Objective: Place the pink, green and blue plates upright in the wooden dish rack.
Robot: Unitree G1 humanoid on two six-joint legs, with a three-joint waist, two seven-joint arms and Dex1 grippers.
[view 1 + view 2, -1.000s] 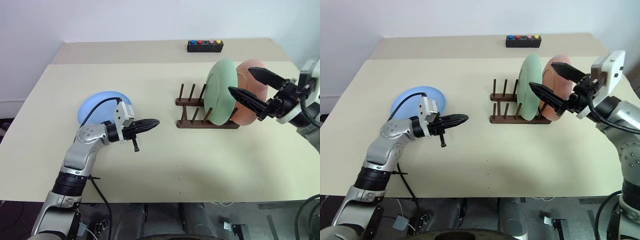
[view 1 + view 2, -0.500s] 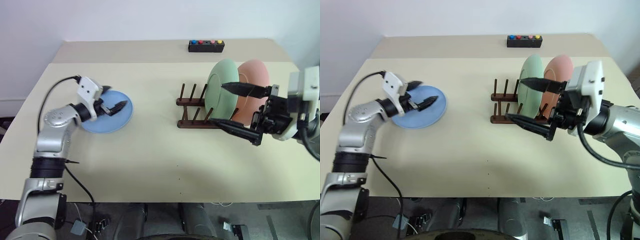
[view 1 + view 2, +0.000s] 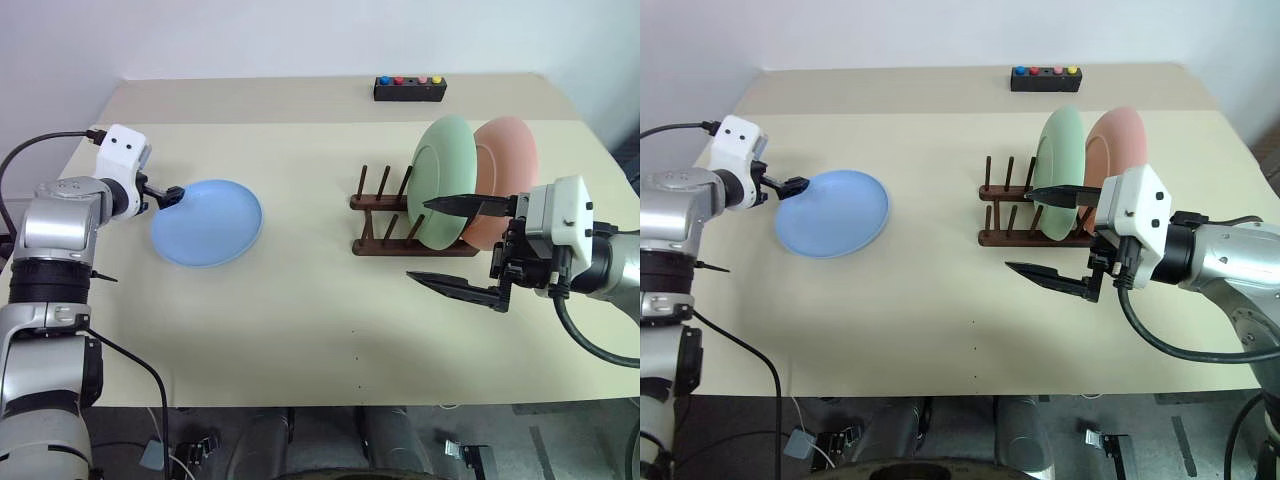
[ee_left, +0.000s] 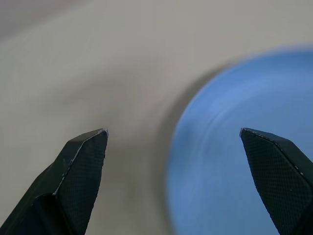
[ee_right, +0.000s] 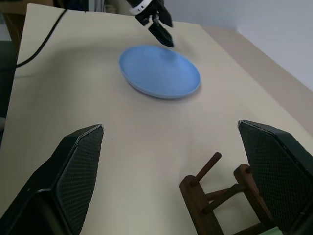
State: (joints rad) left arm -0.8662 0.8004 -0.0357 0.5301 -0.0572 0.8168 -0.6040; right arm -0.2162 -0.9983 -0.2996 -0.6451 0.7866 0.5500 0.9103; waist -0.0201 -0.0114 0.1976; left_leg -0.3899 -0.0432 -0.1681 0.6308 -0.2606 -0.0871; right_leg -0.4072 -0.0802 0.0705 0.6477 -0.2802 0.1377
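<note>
Left claw (image 3: 172,194) has swung out to the blue plate's (image 3: 207,222) left rim, jaws wide. Right claw (image 3: 447,243) backed off the wooden dish rack (image 3: 390,225), open, empty. Blue's next.

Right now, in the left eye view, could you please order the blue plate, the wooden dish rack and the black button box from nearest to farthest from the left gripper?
1. Blue plate, lying flat beside the open left gripper, at the table's left.
2. Wooden dish rack, across the table to the right, holding the green plate and pink plate.
3. Black button box, at the far edge.
</note>
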